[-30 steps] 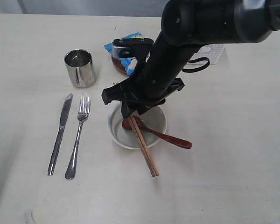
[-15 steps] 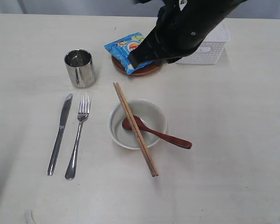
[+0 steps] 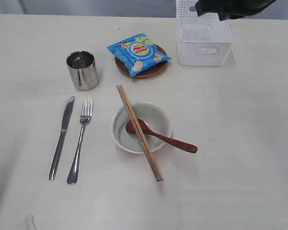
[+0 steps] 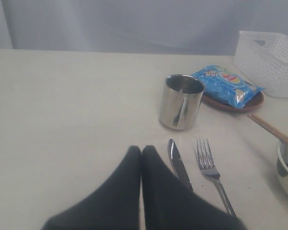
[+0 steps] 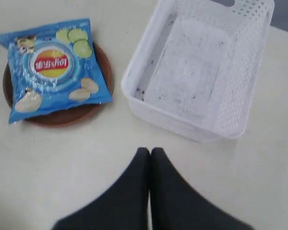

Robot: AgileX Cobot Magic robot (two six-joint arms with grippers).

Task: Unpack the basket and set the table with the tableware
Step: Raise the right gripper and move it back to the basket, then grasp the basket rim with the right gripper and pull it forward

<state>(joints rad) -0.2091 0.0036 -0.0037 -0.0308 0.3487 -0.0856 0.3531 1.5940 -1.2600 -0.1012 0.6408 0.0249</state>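
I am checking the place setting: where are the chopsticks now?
In the exterior view the chopsticks lie near the middle of the table, slanted across the bowl and over the spoon, to the right of the fork.

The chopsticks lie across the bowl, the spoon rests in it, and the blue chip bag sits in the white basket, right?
Not quite: the chip bag sits on the brown plate, beside the basket, as the exterior view shows. The rest holds.
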